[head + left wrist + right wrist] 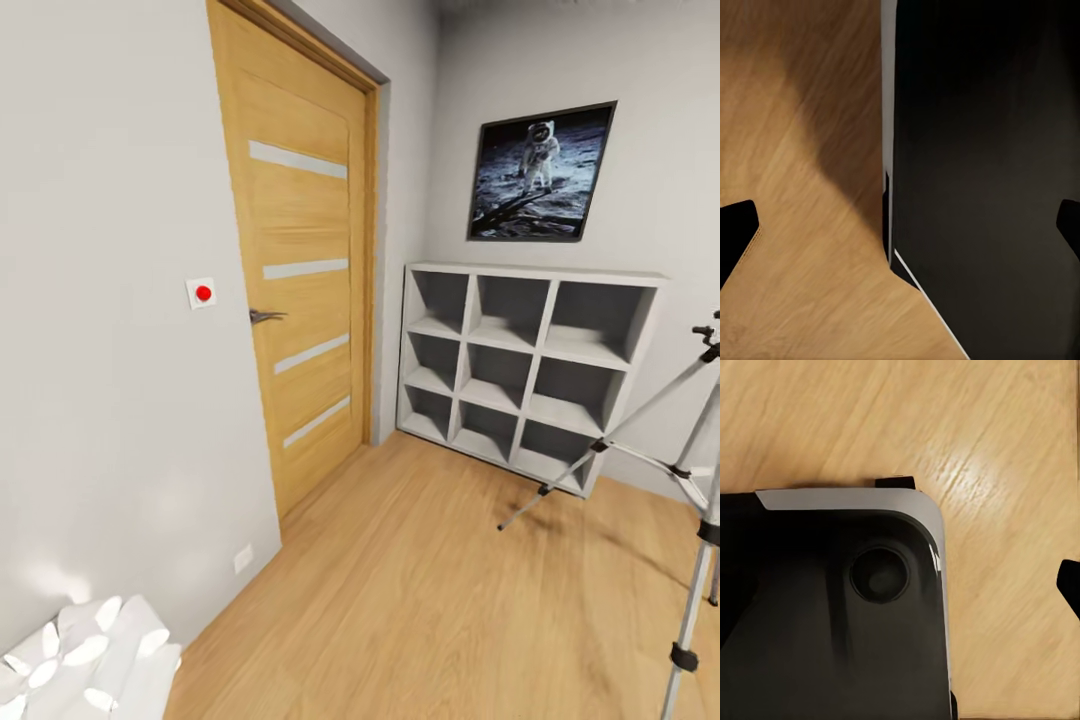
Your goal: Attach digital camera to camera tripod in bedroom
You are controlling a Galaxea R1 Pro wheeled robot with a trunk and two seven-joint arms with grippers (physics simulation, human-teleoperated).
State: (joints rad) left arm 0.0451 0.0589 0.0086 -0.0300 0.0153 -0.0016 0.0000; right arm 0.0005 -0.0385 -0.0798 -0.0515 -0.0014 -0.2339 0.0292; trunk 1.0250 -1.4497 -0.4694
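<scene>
From the head camera: looking into a corner of the bedroom. To the left, an oak door [300,280] with frosted strips, shut, and beside its handle a white wall switch [201,293] with a red dot, not to be mistaken for the camera. Ahead, against the far wall, a white cube shelf [530,275] under an astronaut poster [540,172]. At the right edge, the tripod [598,447], cut off by the frame, legs splayed wide on the plank floor [420,600], probably so that the head stands steady and free for mounting. Well apart from shelf and door, with open floor around it. In the lower left corner, a pale lumpy shape [90,660], unclear what. Cannot tell where the digital camera is.

From the left wrist: pointing straight down at the planks beside a dark flat panel [982,150], likely the robot's own base. Left gripper [900,232] spread wide, one black fingertip [735,236] at each side, nothing between them. Probably hung low like this for travel.

From the right wrist: again aimed down, over a dark rounded body [817,645] with a round recess [879,575], apparently also the base. Right gripper [900,585] hard to judge: one fingertip [1069,585] against the wood, the other lost against the black, so released or clenched cannot be told. Holding no camera, as far as can be seen.
</scene>
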